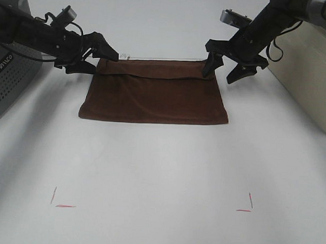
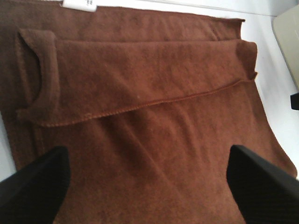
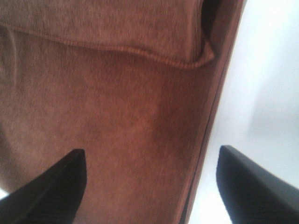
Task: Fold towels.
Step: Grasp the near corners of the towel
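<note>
Fingers (image 2: 37, 186) of my left gripper (image 1: 101, 60) stand spread wide with nothing between them. The same holds for my right gripper (image 1: 223, 71), which is also gaping and empty.

Item under inspection: one reddish-brown towel (image 1: 153, 97), lying flat on the white table (image 1: 161, 170), doubled over. Its white tag (image 1: 124, 56) serves as reference.

Position: my left gripper hangs just beside the tag, over that corner. My right gripper hangs over the corner at the other end of the tag's edge. A folded-over band runs along this edge; its hem line wanders and its end near the tag is rucked.

Orientation: the long axis runs from the tag corner straight across to my right gripper's corner. The short axis runs from the tag towards the red floor marks (image 1: 62, 204).

Handling, in my judgement: light, limp, soft terry that is not fragile. The pile should grip well, but the cloth will sag wherever it is unsupported. Best hold is a pinch on two corners of one edge, both layers caught, lifted together.
</note>
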